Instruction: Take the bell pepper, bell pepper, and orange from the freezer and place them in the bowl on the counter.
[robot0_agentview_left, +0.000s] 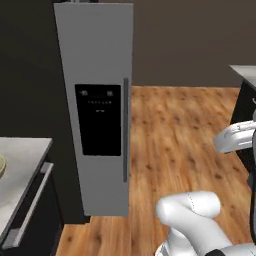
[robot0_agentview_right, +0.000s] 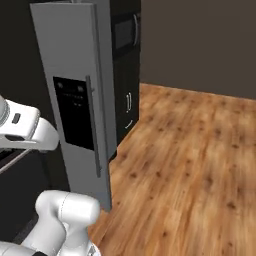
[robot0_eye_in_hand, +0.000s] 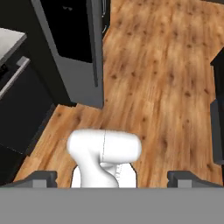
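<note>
The freezer (robot0_agentview_left: 100, 115) stands tall and grey ahead of the robot, its thick door (robot0_agentview_right: 75, 100) swung out so the flat front with the dark dispenser panel (robot0_agentview_left: 98, 119) and the long upright bar handle (robot0_agentview_left: 126, 130) faces the room; from here the shelves inside cannot be seen, so the peppers and the orange, if they are in there, are hidden behind that door. To the left a strip of pale stone counter (robot0_agentview_left: 22, 165) runs over dark cabinets, with a sliver of a pale yellow bowl (robot0_agentview_left: 1, 165) at its very edge. The gripper (robot0_eye_in_hand: 112, 178) is held well back and high, looking down over the wooden floor (robot0_eye_in_hand: 153, 65), its jaws spread as wide as they go and holding nothing. The door's long axis is vertical and its edge lies ahead and to the left of the jaws, so I'd judge the next move must carry the hand around that edge to reach inside
</note>
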